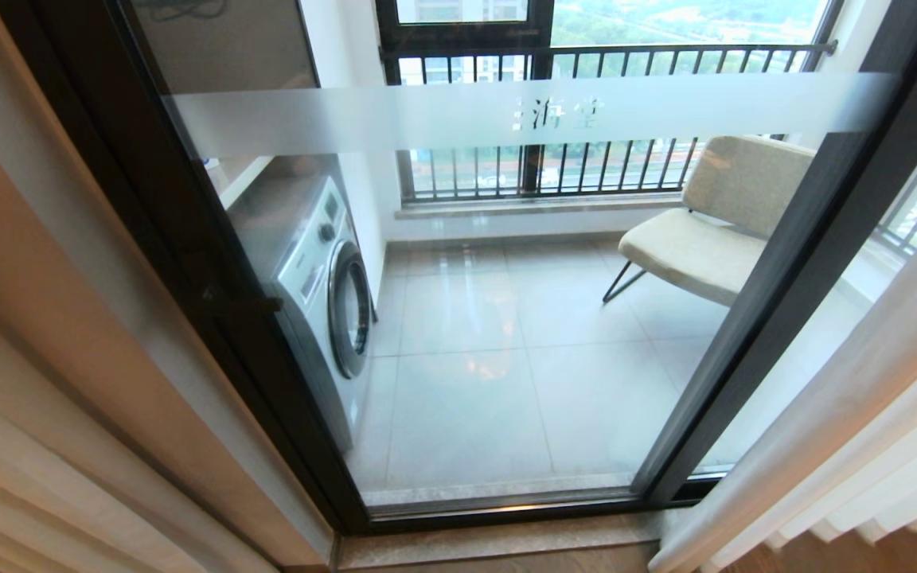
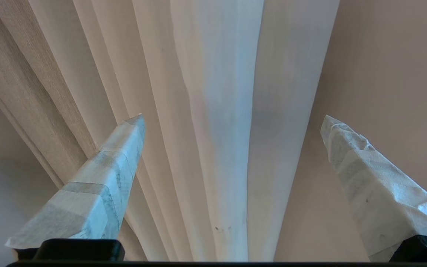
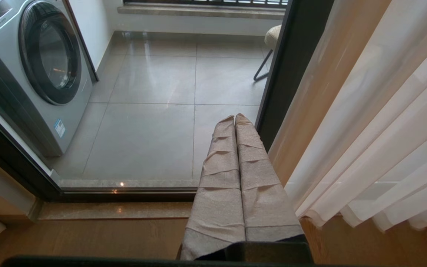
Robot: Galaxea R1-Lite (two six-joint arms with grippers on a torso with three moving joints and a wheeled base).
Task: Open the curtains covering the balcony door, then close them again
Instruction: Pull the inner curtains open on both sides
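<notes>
Curtains drawn aside, door uncovered. Left gripper wide open, empty, facing folds; may pinch only sheer layer. Right gripper shut, empty.

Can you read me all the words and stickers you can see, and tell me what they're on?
Frosted band across the balcony door: a few pale characters, too faint to read for sure.
Blue sticker on the washing machine: too small to read.
Washing machine's control panel: markings too small to read.
Curtains: no writing.
</notes>
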